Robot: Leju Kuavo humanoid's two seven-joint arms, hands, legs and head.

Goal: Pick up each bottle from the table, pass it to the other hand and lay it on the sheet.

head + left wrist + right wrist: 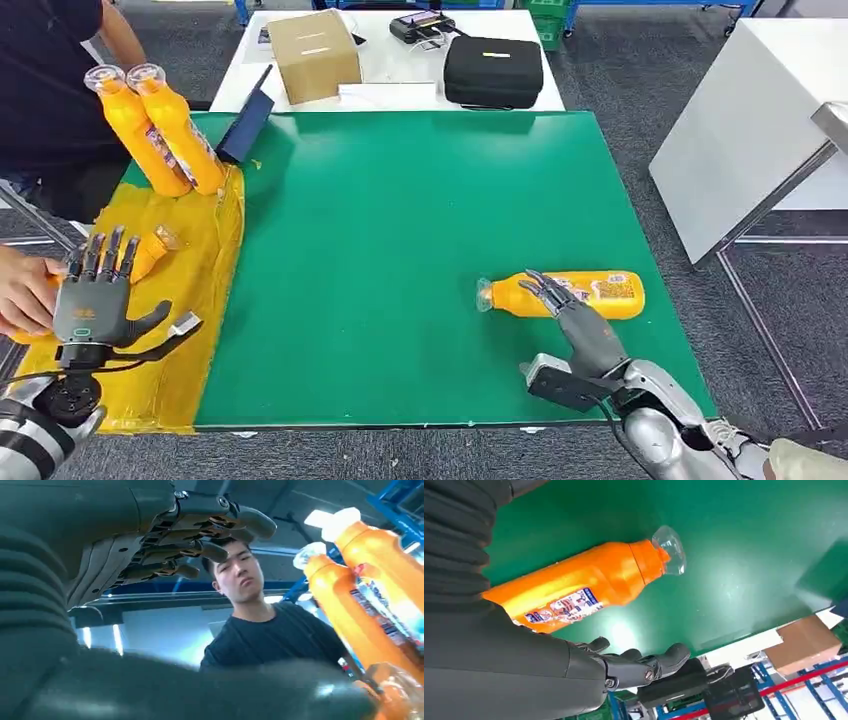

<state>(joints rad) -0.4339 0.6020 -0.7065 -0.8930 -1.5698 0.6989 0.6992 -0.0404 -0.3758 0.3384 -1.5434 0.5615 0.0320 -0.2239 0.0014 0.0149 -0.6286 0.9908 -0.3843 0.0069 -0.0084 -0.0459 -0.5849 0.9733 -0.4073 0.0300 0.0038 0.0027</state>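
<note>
Right hand [566, 306] above lying bottle [560, 294], fingers spread, holding nothing.

Bottle lies on green table [400, 240], lower right of head view. Left hand [92, 290], fingers apart, empty, over yellow sheet [205, 260], lower left; two upright bottles [160, 130] stand upper left.

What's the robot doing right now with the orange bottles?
Right robot hand open, over lying bottle, not gripping. Left robot hand open above yellow sheet. Person's hand beside left robot hand.
</note>
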